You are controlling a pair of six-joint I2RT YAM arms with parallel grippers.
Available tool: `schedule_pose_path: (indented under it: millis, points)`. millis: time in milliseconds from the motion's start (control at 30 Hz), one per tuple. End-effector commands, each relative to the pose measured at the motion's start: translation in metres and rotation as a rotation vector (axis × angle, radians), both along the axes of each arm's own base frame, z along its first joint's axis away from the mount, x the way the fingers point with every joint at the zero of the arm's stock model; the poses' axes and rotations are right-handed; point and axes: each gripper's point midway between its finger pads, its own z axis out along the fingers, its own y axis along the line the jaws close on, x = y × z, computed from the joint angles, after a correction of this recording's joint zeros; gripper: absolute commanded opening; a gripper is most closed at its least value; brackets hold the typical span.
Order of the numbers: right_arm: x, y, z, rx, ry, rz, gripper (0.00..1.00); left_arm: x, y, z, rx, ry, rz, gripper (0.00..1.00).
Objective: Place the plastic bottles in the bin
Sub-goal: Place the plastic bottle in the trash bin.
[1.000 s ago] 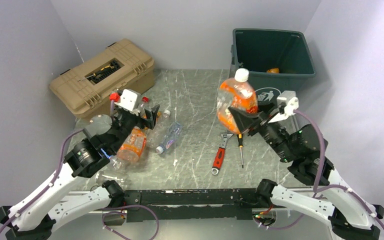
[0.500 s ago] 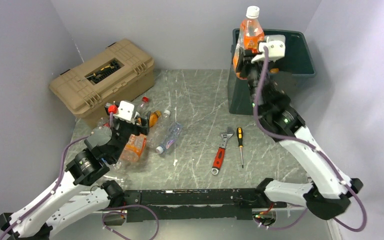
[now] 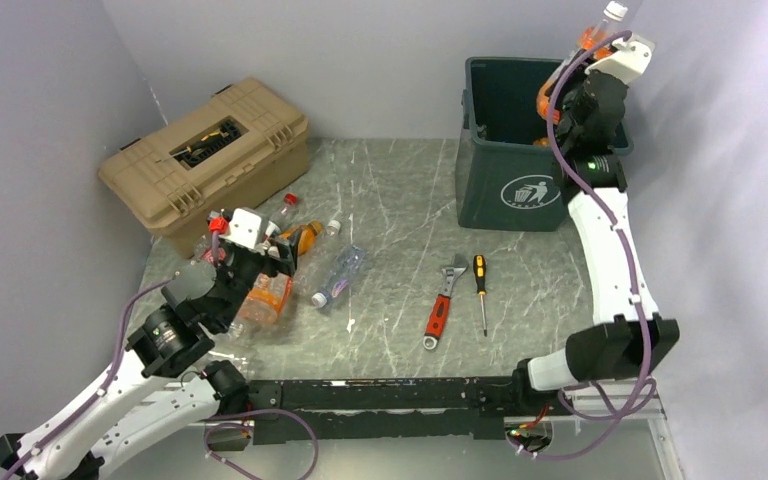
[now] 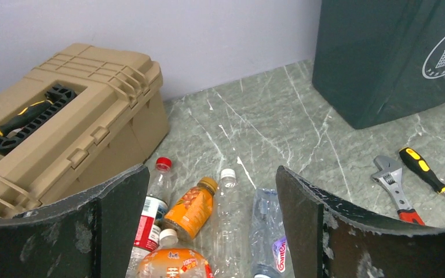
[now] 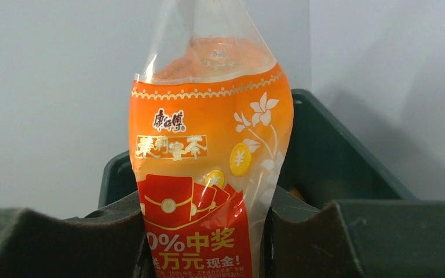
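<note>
My right gripper (image 3: 572,88) is shut on an orange-labelled plastic bottle (image 3: 592,36) with a white cap and holds it upright, high over the right side of the dark green bin (image 3: 516,192). In the right wrist view the bottle (image 5: 208,145) is clamped between the fingers (image 5: 205,237), with the bin's rim (image 5: 330,156) behind it. An orange bottle (image 3: 541,142) lies inside the bin. My left gripper (image 3: 282,254) is open and empty (image 4: 211,231) above a cluster of bottles: a small orange one (image 4: 192,207), a red-capped one (image 4: 153,197), a clear one (image 4: 227,214) and a crushed one (image 4: 266,226).
A tan toolbox (image 3: 205,150) stands at the back left, close behind the bottle cluster. A red-handled wrench (image 3: 440,305) and a screwdriver (image 3: 481,290) lie in the middle, in front of the bin. Grey walls close off the back and both sides.
My right arm has swung the orange bottle back and right, from in front of the bin to high over its right side. My left gripper has barely shifted over the bottle cluster.
</note>
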Motion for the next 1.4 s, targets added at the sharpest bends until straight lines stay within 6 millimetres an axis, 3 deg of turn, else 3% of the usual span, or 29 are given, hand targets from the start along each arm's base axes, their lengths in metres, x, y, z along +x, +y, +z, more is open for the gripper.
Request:
schedule_pose_path:
  millis: [0, 200, 400, 600, 733, 933, 1033, 1133, 1233, 1367]
  points:
    - [0.034, 0.009, -0.008, 0.112, -0.017, 0.1, 0.25, 0.0, -0.009, 0.008, -0.039, -0.009, -0.036, 0.85]
    - [0.071, 0.008, -0.05, 0.119, 0.061, 0.108, 0.33, 0.003, -0.018, 0.0, -0.023, 0.027, -0.057, 0.85]
    - [0.095, 0.008, -0.082, 0.141, 0.118, 0.123, 0.49, 0.007, -0.022, -0.006, -0.013, 0.061, -0.051, 0.84]
    - [0.103, 0.01, -0.096, 0.161, 0.145, 0.129, 0.66, 0.009, -0.022, -0.008, 0.0, 0.063, -0.042, 0.84]
    - [0.096, 0.01, -0.085, 0.163, 0.121, 0.132, 0.72, 0.011, -0.021, -0.01, 0.009, 0.071, -0.028, 0.84]
    - [0.063, 0.02, -0.033, 0.203, 0.014, 0.177, 0.79, 0.016, -0.018, -0.015, 0.028, 0.077, 0.003, 0.84]
    - [0.024, 0.05, 0.008, 0.194, -0.092, 0.251, 0.79, 0.017, -0.016, -0.016, 0.027, 0.083, 0.018, 0.85]
    - [-0.017, 0.096, 0.035, 0.138, -0.166, 0.328, 0.79, 0.019, -0.013, -0.017, 0.027, 0.087, 0.039, 0.86]
    - [-0.059, 0.144, 0.035, 0.108, -0.199, 0.424, 0.79, 0.02, -0.01, -0.017, 0.024, 0.09, 0.062, 0.88]
    - [-0.096, 0.189, -0.011, 0.144, -0.153, 0.561, 0.76, 0.02, -0.002, -0.016, 0.02, 0.079, 0.1, 0.91]
